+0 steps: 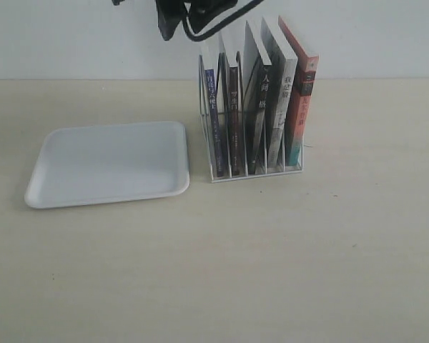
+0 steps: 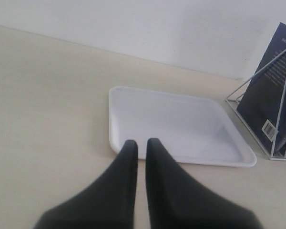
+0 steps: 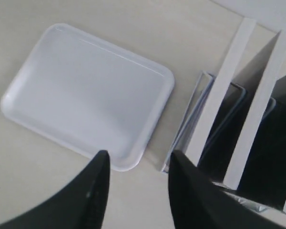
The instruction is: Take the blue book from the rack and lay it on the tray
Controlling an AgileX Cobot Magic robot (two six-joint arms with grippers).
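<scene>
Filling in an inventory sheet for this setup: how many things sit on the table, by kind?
Books: 5 (blue book, dark-spined book, black-spined book, grey-spined book, red-orange-spined book)
Rack: 1
Tray: 1
Total: 7

**Soft, even light; wrist views blur up close**

You have bright, diffuse light in all three views, with no hard glare. In the exterior view the tray (image 1: 107, 164) casts only a thin, faint shadow on the table (image 1: 272, 257), and the rack (image 1: 257, 174) casts hardly any. The white tray looks washed out, its rim low in contrast. The left arm's fingers (image 2: 167, 191) and the right arm's fingers (image 3: 93, 191) are out-of-focus, near-black silhouettes. The exterior picture is slightly soft.
</scene>
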